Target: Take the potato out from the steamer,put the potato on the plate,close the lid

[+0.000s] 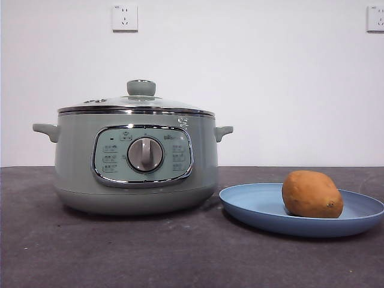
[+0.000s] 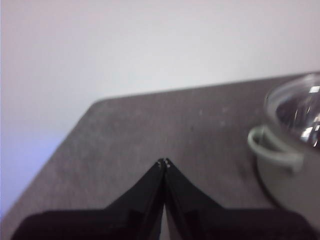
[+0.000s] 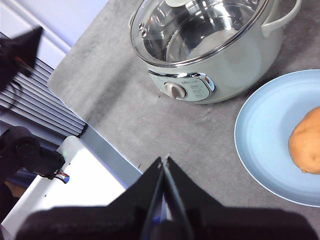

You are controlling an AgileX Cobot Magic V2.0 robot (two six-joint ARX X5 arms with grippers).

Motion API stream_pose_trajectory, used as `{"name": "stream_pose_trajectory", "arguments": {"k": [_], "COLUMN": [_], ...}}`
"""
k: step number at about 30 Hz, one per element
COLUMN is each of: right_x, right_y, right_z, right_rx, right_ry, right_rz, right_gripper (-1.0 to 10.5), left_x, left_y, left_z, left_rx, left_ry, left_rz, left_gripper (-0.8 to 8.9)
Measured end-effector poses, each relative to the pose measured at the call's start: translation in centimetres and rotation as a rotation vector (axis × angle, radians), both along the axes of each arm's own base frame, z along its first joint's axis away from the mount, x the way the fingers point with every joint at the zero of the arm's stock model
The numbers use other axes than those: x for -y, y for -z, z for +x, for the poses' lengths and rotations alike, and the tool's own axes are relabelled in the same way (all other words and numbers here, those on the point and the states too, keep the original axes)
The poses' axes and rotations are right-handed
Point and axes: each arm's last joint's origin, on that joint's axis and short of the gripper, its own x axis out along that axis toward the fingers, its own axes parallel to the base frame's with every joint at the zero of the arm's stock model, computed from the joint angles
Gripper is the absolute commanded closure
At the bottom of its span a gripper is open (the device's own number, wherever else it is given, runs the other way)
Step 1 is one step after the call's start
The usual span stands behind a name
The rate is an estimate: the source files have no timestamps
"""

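The sage-green steamer (image 1: 135,165) stands on the dark table left of centre, with the glass lid (image 1: 137,105) seated on its rim, knob up. To its right, the orange-brown potato (image 1: 312,194) lies on the light-blue plate (image 1: 258,207). In the right wrist view the steamer (image 3: 235,65), its lid (image 3: 195,27), the plate (image 3: 265,145) and the potato (image 3: 306,142) all show from above. My right gripper (image 3: 164,160) hangs shut and empty, high above the table's front edge. My left gripper (image 2: 163,162) is shut and empty, off to the side of the steamer (image 2: 287,165) near one side handle.
Two wall sockets (image 1: 125,18) sit on the white wall behind. The grey table edge (image 3: 80,107) drops off to a white base and black equipment (image 3: 30,155) in the right wrist view.
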Motion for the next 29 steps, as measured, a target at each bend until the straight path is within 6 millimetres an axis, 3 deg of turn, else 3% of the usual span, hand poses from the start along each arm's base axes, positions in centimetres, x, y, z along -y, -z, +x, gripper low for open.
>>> {"name": "stream_pose_trajectory", "arguments": {"k": [6,14,29], "right_x": [0.0,0.0,0.0], "right_y": [0.0,0.0,0.0], "right_z": [0.0,0.0,0.0], "right_rx": [0.000,0.000,-0.001], "right_ry": [0.000,0.000,0.000], "right_rz": [0.000,0.000,0.000], "right_gripper": [9.5,9.5,9.5], "left_x": [-0.1,-0.1,-0.1], "left_y": [4.1,7.6,7.5], "left_z": [0.1,0.4,0.4], "left_rx": [-0.050,-0.105,-0.083], "left_ry": [-0.010,-0.013,-0.017], "left_rz": [-0.018,-0.043,-0.073], "left_gripper": [8.17,8.17,8.17]}}
